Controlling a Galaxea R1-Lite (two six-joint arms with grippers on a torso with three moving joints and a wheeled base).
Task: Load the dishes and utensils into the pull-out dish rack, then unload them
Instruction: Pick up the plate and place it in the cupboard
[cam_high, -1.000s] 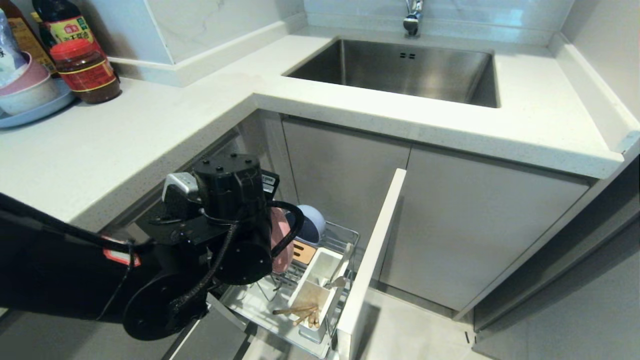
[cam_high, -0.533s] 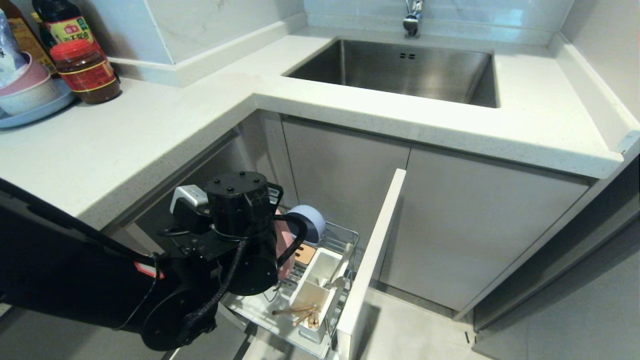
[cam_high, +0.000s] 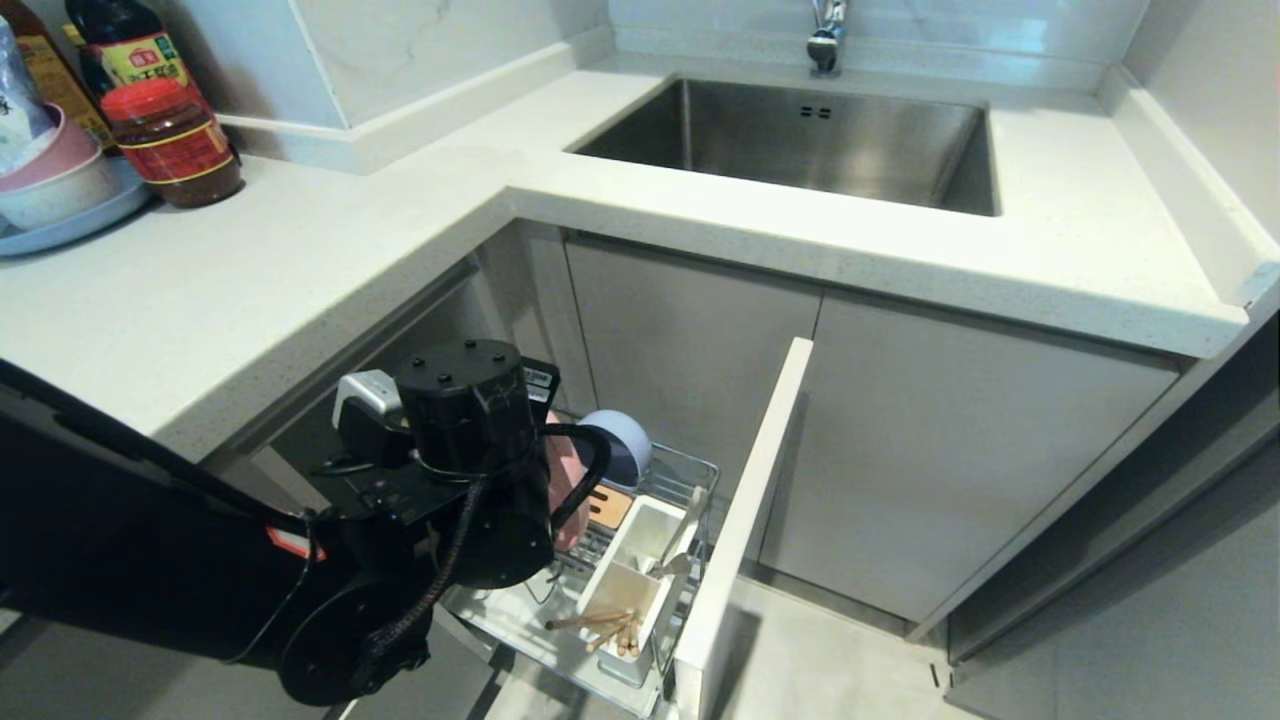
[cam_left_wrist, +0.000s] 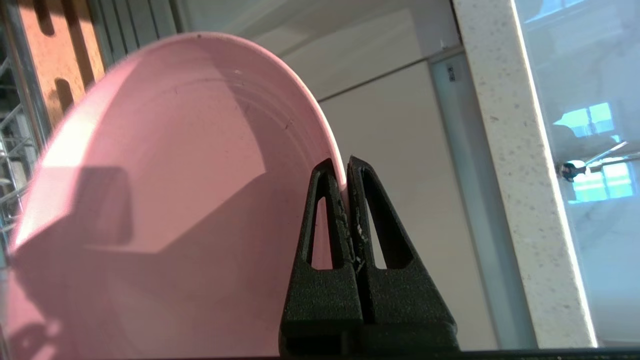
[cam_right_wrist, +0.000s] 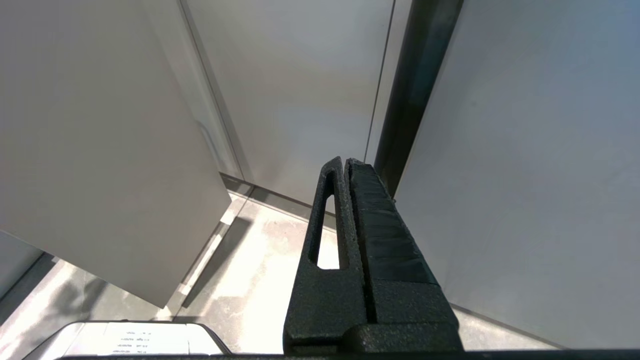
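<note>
My left gripper (cam_left_wrist: 345, 167) is shut on the rim of the pink plate (cam_left_wrist: 175, 175), which it holds on edge over the pull-out dish rack (cam_high: 700, 472). In the head view the wrist hides most of that plate (cam_high: 568, 505) and the fingers. The pale blue-grey bowl (cam_high: 622, 447) stands at the rack's far end. The white utensil box (cam_high: 640, 540) holds wooden chopsticks (cam_high: 600, 625) and a metal utensil (cam_high: 680, 560). The right gripper (cam_right_wrist: 345, 162) is shut and empty, parked facing cabinet doors and floor.
The rack's pale-grey front panel (cam_high: 745, 520) juts out on the right of the basket. A wooden board (cam_high: 608, 505) sits in the rack. On the counter stand a sauce jar (cam_high: 170, 145), bottles and a blue plate with stacked bowls (cam_high: 50, 215). The sink (cam_high: 800, 140) is behind.
The left wrist, with the pink plate in its grip, has sunk a little lower over the rack. The right arm has stayed still.
</note>
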